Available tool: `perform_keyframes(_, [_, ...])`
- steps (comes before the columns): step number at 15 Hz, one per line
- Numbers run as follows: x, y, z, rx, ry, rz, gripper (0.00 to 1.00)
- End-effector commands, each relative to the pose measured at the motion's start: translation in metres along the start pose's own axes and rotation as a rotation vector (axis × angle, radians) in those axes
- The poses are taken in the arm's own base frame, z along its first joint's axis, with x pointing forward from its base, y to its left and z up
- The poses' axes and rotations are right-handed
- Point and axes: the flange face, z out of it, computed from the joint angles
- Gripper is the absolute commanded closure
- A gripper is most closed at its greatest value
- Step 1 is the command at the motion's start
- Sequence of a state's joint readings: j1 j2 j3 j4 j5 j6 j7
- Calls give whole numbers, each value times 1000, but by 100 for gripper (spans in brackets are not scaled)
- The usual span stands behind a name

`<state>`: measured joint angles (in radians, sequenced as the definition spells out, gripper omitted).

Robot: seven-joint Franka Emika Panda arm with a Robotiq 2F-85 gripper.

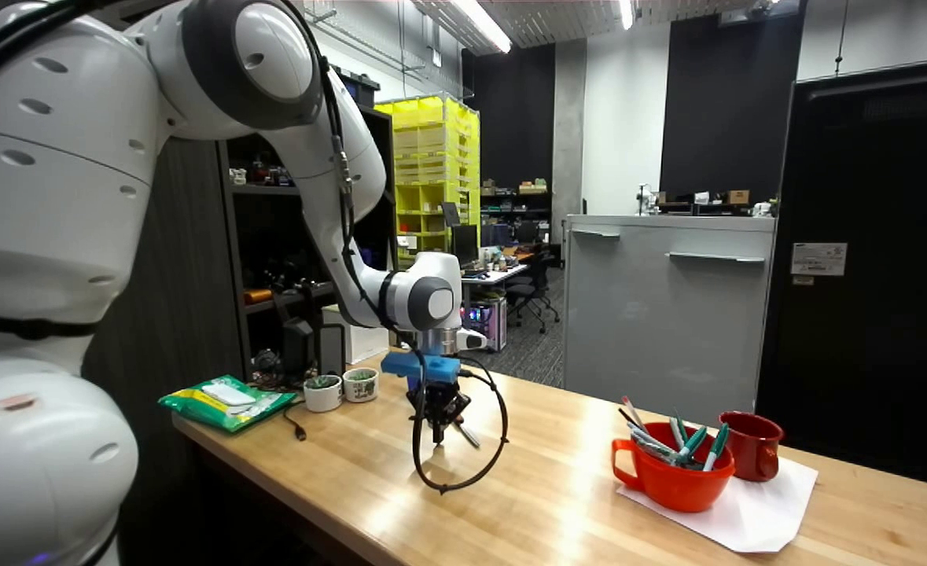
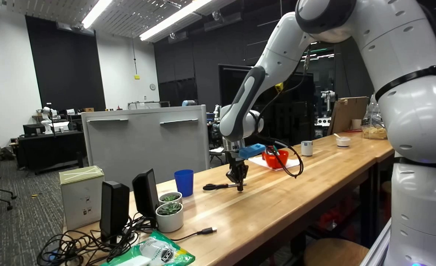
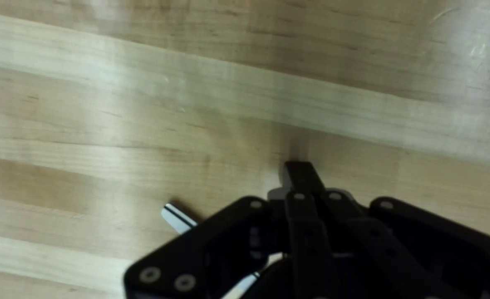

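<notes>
Bright overhead light in both exterior views, dimmer and softer at the wrist.
Ceiling tubes (image 2: 175, 19) burn out to white, and the robot arm (image 2: 421, 111) catches glossy highlights. In an exterior view, pale glare patches streak the counter (image 1: 565, 511), while the space beneath (image 1: 251, 511) falls into shadow. In the wrist view the tool (image 3: 305, 178) is near-black and slightly blurred, with a faint shadow at its tip and hazy reflections near the upper corners.
</notes>
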<state>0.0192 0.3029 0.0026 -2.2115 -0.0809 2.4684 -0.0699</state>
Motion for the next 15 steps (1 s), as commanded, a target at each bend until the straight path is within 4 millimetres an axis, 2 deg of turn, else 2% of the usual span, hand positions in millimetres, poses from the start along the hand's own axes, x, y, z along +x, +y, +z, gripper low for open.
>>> perform_keyframes(1, [0,0,-1,0,-1,0,99])
perform_keyframes(15, [16,15,-1,4,-2,24,100])
